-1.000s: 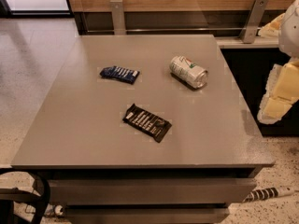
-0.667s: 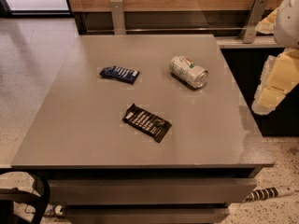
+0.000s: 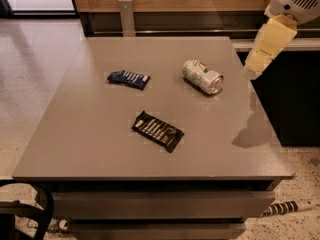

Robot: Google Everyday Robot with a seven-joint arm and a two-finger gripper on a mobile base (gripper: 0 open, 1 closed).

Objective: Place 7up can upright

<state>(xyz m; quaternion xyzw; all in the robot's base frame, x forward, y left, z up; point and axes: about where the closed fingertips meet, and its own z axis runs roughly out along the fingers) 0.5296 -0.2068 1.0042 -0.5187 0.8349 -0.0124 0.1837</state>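
The can (image 3: 202, 76) lies on its side on the table (image 3: 100, 149); the gripper (image 3: 254, 68) hangs beside the right edge, seemingly raised.

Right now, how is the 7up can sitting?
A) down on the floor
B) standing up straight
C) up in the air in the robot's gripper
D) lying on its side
D: the 7up can lies on its side on the grey table, while the gripper hangs to its right over the table's edge, not touching it.
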